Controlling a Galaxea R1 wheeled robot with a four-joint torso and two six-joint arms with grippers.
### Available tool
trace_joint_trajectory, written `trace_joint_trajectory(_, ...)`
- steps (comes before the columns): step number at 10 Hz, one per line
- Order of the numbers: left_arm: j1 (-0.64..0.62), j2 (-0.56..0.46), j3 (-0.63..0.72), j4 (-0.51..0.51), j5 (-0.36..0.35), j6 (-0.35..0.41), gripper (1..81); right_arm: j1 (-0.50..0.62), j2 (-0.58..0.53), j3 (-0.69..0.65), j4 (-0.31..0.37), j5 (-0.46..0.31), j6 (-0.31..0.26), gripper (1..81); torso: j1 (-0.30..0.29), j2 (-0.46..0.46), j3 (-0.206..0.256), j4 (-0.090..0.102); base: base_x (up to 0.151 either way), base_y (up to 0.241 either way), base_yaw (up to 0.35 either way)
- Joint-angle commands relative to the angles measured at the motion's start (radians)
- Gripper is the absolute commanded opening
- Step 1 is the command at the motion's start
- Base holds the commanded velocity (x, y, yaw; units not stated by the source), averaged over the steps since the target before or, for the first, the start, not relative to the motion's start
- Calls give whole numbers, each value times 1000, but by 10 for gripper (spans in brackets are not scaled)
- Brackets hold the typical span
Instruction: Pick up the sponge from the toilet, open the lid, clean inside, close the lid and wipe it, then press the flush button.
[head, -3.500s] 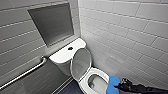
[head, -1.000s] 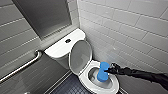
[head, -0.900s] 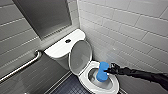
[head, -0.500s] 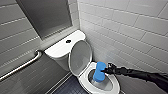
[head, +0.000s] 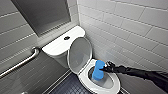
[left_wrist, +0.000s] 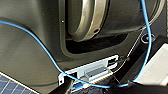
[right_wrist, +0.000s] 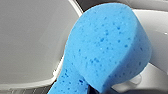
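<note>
One sponge (head: 98, 70) pinched tight in my right gripper (head: 105, 68), lower end down in toilet (head: 84, 78) bowl. Lid (head: 79, 53) upright just behind. Tiled wall (head: 125, 30) close beside arm. Grab bar (head: 20, 63) well apart.

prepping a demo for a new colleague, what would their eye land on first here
The bright blue sponge, held by the right tool at the open bowl of the white toilet, stands out first. Behind it the lid stands raised in front of the tank, whose top carries the dark flush button.
</note>
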Motion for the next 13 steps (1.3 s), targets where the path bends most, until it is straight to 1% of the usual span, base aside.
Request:
trace_joint_trajectory(1,47,1,13,-12,99,7,811,184,-2,6,8,-39,-2,10,0,0,0,0,0,0,0)
trace_joint_trajectory(2,47,2,13,-12,99,7,811,195,7,-4,7,-39,-2,10,64,-100,0,0,0,0,0)
trace_joint_trajectory(4,48,4,13,-12,99,7,811,189,35,-41,7,-39,-2,10,81,-125,0,0,0,0,0)
trace_joint_trajectory(5,48,4,13,-12,99,7,811,188,41,-57,10,-51,-2,10,36,-56,0,0,0,0,0)
trace_joint_trajectory(6,48,4,13,-12,99,7,811,189,41,-57,11,-58,-4,10,55,-87,-47,0,0,0,0)
trace_joint_trajectory(7,48,2,13,-14,99,7,811,195,41,-57,11,-58,-3,10,64,-102,-59,0,0,0,0)
trace_joint_trajectory(8,50,2,13,-15,99,7,811,198,44,-60,8,-56,-4,10,67,-109,-6,0,0,0,0)
trace_joint_trajectory(9,53,2,13,-17,99,7,811,198,50,-69,7,-52,-2,10,71,-114,-20,0,0,0,0)
trace_joint_trajectory(11,59,1,13,-17,99,7,811,188,89,-113,5,-41,-4,10,73,-116,-28,0,0,0,0)
trace_joint_trajectory(13,62,1,13,-18,97,7,811,177,162,-226,7,-39,-4,10,74,-117,-27,0,0,0,0)
